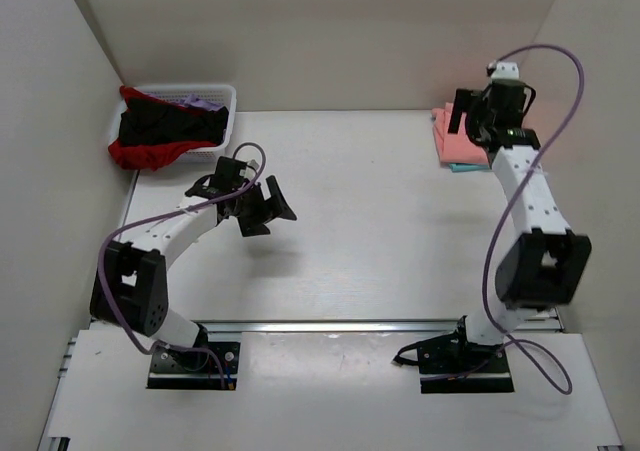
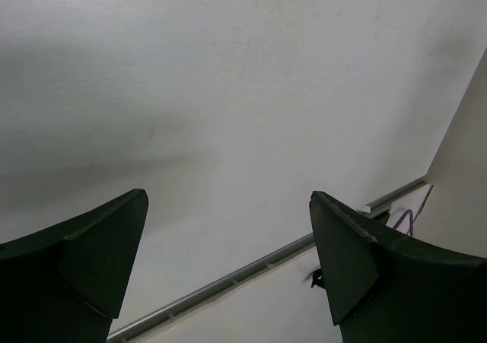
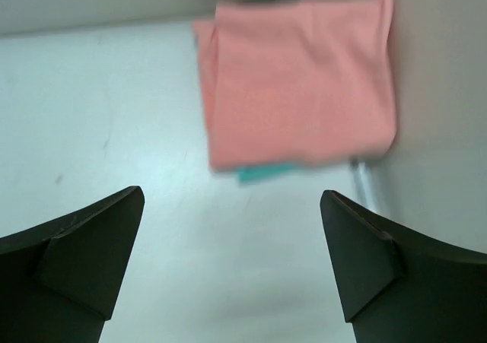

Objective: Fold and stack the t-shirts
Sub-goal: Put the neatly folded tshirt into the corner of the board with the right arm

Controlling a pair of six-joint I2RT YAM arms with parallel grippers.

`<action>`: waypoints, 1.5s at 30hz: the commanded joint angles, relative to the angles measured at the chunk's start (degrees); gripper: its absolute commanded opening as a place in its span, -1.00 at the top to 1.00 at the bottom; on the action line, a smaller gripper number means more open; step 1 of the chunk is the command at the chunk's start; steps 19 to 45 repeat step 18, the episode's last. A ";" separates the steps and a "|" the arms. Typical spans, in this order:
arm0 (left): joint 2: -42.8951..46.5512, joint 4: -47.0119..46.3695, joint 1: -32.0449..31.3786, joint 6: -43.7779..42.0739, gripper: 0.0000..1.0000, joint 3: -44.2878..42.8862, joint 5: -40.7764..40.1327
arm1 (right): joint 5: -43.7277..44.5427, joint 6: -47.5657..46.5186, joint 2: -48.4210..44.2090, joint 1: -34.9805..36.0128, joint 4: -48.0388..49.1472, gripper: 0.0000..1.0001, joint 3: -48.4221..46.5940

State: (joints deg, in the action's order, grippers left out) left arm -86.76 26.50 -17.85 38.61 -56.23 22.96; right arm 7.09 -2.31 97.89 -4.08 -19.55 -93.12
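Note:
A folded salmon-pink t-shirt [image 1: 458, 143] [image 3: 300, 80] lies at the table's back right corner. It sits on a folded turquoise t-shirt [image 3: 266, 173], of which only an edge peeks out [image 1: 462, 167]. My right gripper [image 1: 474, 121] [image 3: 232, 193] hovers above this stack, open, nothing between its fingers. A black t-shirt [image 1: 165, 126], a red one [image 1: 150, 154] and a lilac one [image 1: 200, 101] are bunched in the white basket [image 1: 225, 91] at the back left. My left gripper [image 1: 270, 209] [image 2: 228, 195] hangs open and empty over bare table, right of the basket.
White walls close in the table on the left, back and right. A metal rail [image 1: 380, 324] [image 2: 251, 271] runs along the near edge by the arm bases. A purple cable [image 1: 560, 61] loops above the right arm.

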 commanded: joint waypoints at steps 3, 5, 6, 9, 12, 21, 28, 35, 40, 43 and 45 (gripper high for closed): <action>8.61 14.43 -0.08 -4.33 -0.98 -2.04 -4.67 | -1.37 14.68 -15.52 7.84 -12.82 -0.98 18.74; 10.99 17.68 0.44 -4.68 -0.97 -2.22 -5.91 | -8.56 16.53 -17.90 9.87 -20.68 -0.98 21.39; 12.39 19.01 1.23 -4.77 -0.97 -2.31 -6.34 | -15.98 16.20 -19.30 9.96 -22.70 -0.98 23.58; 15.64 22.61 1.15 -5.21 -0.96 -1.78 -7.40 | -20.45 17.34 -26.15 12.16 -26.75 -0.98 29.56; 18.37 23.59 0.01 -4.78 -0.98 -0.99 -8.11 | -21.93 16.64 -32.48 13.92 -29.74 -0.98 31.77; 24.26 22.10 -1.31 -1.17 -0.97 5.16 -7.93 | -27.05 14.08 -38.03 11.01 -32.13 -0.98 34.77; 24.26 22.10 -1.31 -1.17 -0.97 5.16 -7.93 | -27.05 14.08 -38.03 11.01 -32.13 -0.98 34.77; 24.26 22.10 -1.31 -1.17 -0.97 5.16 -7.93 | -27.05 14.08 -38.03 11.01 -32.13 -0.98 34.77; 24.26 22.10 -1.31 -1.17 -0.97 5.16 -7.93 | -27.05 14.08 -38.03 11.01 -32.13 -0.98 34.77; 24.26 22.10 -1.31 -1.17 -0.97 5.16 -7.93 | -27.05 14.08 -38.03 11.01 -32.13 -0.98 34.77; 24.26 22.10 -1.31 -1.17 -0.97 5.16 -7.93 | -27.05 14.08 -38.03 11.01 -32.13 -0.98 34.77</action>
